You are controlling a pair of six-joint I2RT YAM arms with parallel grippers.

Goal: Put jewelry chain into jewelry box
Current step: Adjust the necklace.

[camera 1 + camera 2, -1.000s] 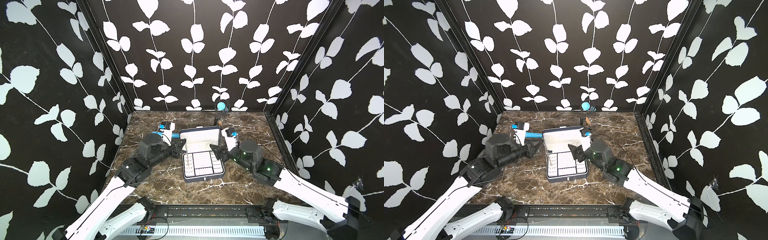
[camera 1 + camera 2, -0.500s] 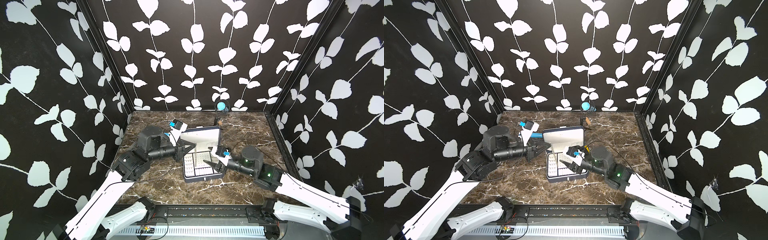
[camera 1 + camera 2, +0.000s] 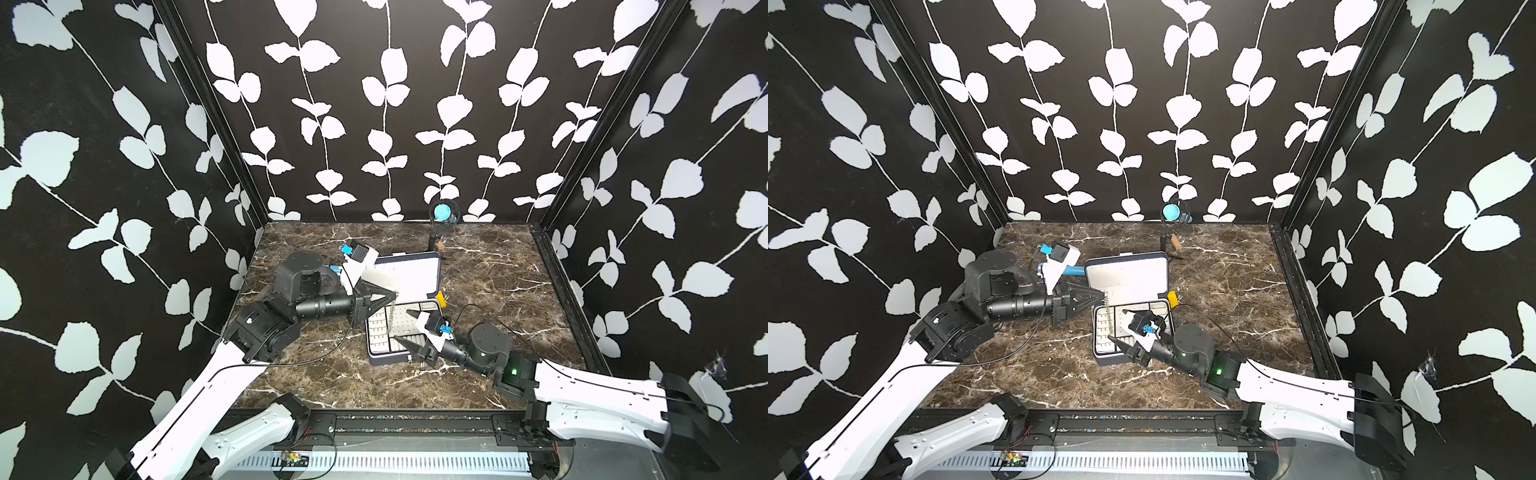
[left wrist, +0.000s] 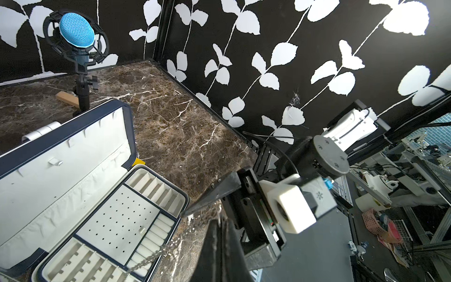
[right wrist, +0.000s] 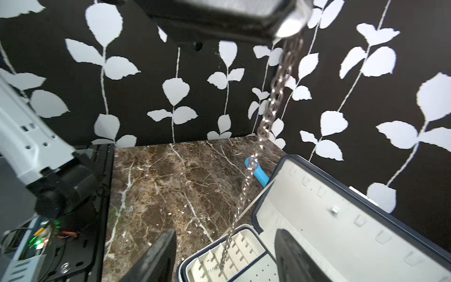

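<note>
**Chain hanging plumb over the open box**

The jewelry chain hangs straight down, long axis vertical, with its lower end over the slotted side of the open jewelry box. I can't tell whether that end touches the lining. My left fingers are clenched on its top link. My right fingers stand spread and empty on either side of the lower end.

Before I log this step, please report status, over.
Left gripper shut on jewelry chain, dangling over open jewelry box tray. Right gripper open near chain's lower end. No other obstruction seen.
</note>
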